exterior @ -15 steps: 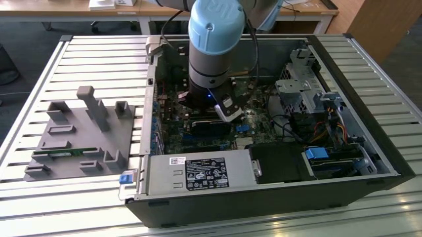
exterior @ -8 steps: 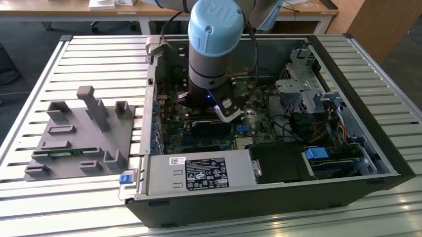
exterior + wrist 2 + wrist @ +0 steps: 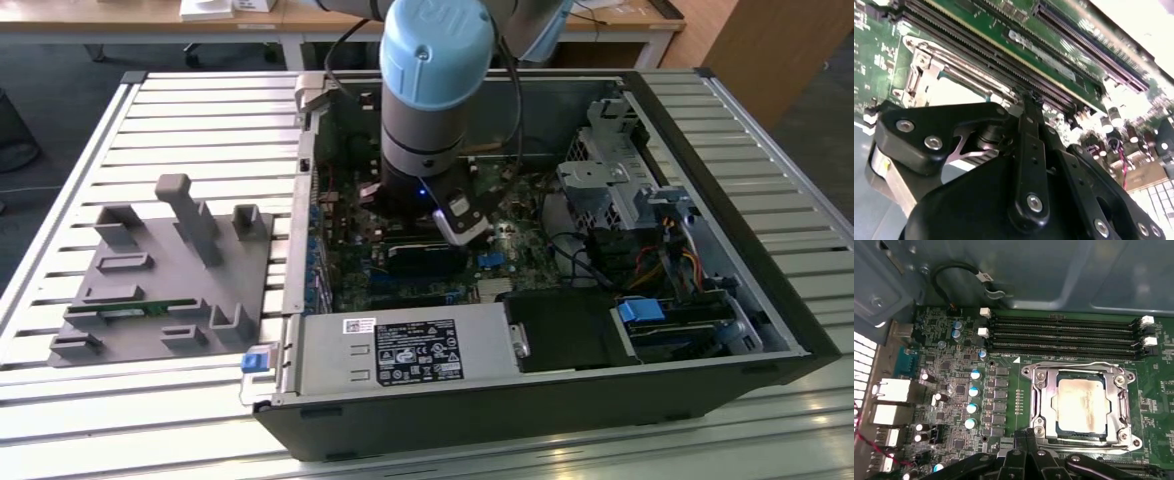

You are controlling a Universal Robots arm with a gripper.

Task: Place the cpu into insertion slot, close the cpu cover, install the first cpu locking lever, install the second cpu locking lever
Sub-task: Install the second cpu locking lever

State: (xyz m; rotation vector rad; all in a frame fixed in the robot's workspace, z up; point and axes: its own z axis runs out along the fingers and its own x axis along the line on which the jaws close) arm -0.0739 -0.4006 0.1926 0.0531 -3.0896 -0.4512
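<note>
Black jaws, pressed together, touch the cpu cover, closed over the cpu.

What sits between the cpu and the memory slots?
In the first wrist view, the cpu cover frame's edge and a strip of bare green board lie between the cpu and the memory slots.

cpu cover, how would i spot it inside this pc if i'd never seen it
In the first wrist view, find the green motherboard and its four long black memory slots. Right beside them is the cpu cover, a silvery metal frame lying flat around the pale tan cpu. It is the only shiny metal frame with a square window among dark chips and round capacitors.
</note>
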